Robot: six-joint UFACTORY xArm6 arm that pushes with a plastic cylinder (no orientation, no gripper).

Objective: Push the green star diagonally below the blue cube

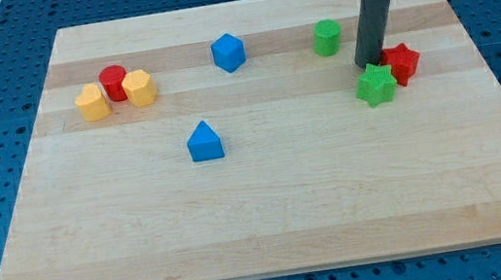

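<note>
1. Step in hand: my tip (370, 64), the lower end of the straight dark rod, stands at the upper edge of the green star-shaped block (376, 84), touching it or just short of it; contact cannot be confirmed. The push toward the target appears to be at its start.
2. Tool state: the arm carries no jaws, so nothing opens, closes or clamps; the rod only bears against a block's side.
3. Task object: the green star lies just below my tip, toward the view's bottom, and touches or nearly touches the red star-shaped block (403, 62) just to the tip's right.
4. Reference: the blue cube (228, 52) sits well to the tip's left and slightly toward the view's top. The goal spot, diagonally below it, lies on bare pale wooden board (271, 216), near the blue triangular block (204, 142).
5. Next move, as a judgement: the tip probably needs to go round to the star's right side, between the 2 stars, then push leftward. Pushing from the present position would send the star toward the view's bottom.
6. Other blocks: a green cylinder (326, 37) stands just left of the rod's shaft. Far left, 2 yellow blocks (92, 102) (139, 87) flank a red cylinder (113, 82).
7. Arm pose: the rod descends near-vertically from the view's top; the wrist is cropped.
</note>
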